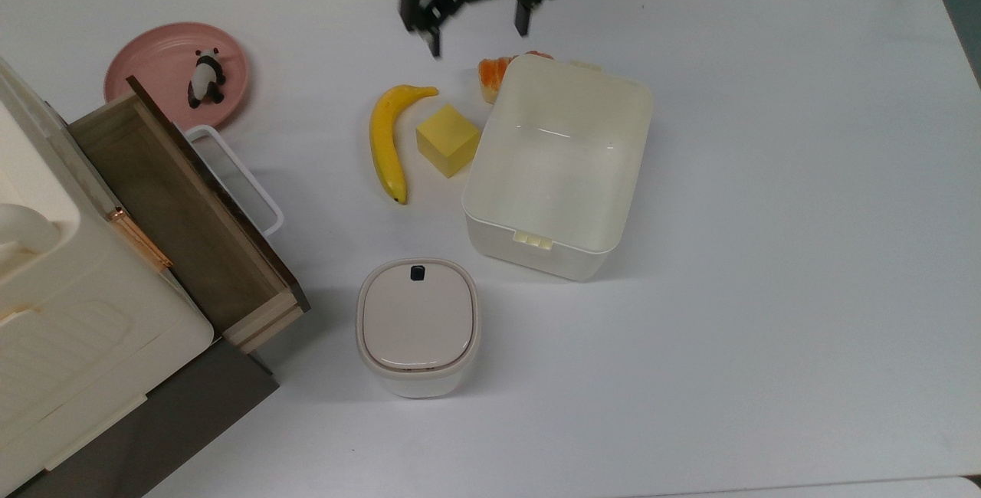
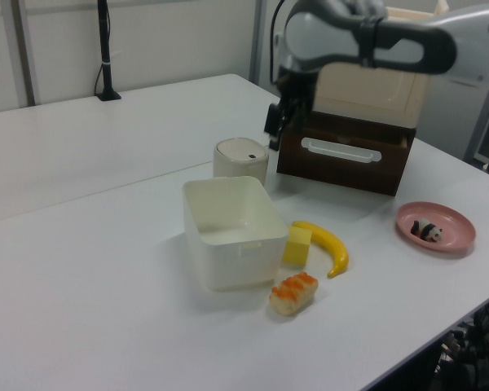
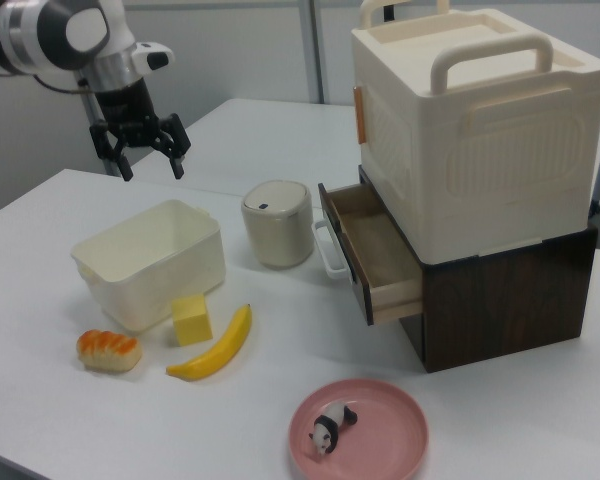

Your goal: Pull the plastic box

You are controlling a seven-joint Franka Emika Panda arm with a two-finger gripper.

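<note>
plastic box point(image 1: 558, 165) on table point(image 1: 766, 253), just beside yellow block point(image 1: 448, 139), near sushi piece point(image 1: 494, 69). gripper point(image 3: 140, 148) released, fingers spread, high above, apart from box. risk: box slides into block or sushi if rim hooked carelessly.

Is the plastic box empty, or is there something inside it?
Empty: the plastic box shows only its bare bottom in the top view.

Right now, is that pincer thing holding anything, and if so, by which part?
Nothing is held. The pincer hangs open and empty in the air, raised above and apart from the plastic box, which sits on the table.
</note>
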